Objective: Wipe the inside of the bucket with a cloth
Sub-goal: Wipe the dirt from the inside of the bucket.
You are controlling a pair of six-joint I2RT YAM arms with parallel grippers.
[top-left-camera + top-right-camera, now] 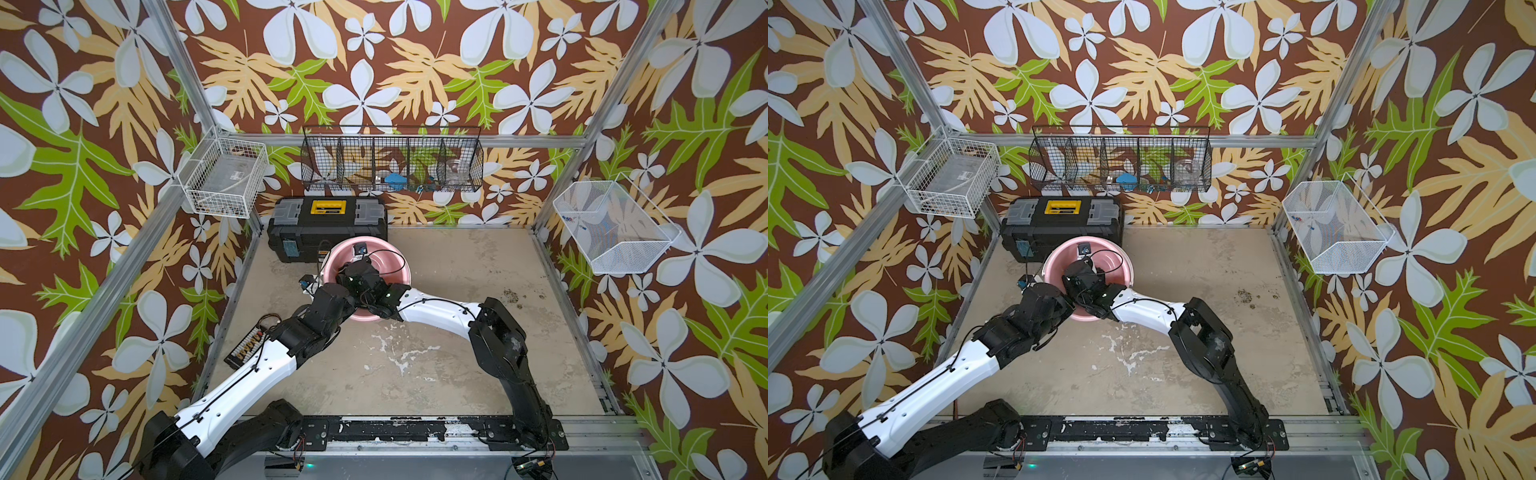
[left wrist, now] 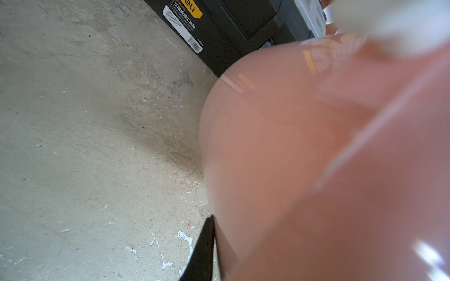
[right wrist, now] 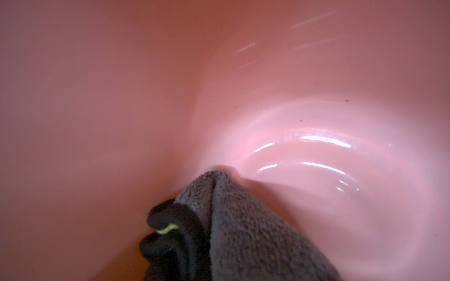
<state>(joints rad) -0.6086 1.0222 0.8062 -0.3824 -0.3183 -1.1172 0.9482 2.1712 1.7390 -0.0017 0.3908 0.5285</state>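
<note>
Toward the back left of the beige tabletop [image 1: 457,353], the round pink plastic bucket [image 1: 392,259] stands upright just before the black plastic toolbox with a yellow handle [image 1: 328,224]. From above, the right arm's black wrist [image 1: 361,279] blocks its mouth, hiding the dark grey limp cloth [image 3: 243,231] that the right gripper [image 3: 194,219] pinches against the inner wall near the bottom. The left gripper [image 2: 211,245] clamps the rim, one finger along the outer wall.

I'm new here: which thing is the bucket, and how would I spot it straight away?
Find the black toolbox with the yellow handle at the back of the stained table. The bucket stands right in front of it. It is the only round, pink, open-topped thing there.
</note>
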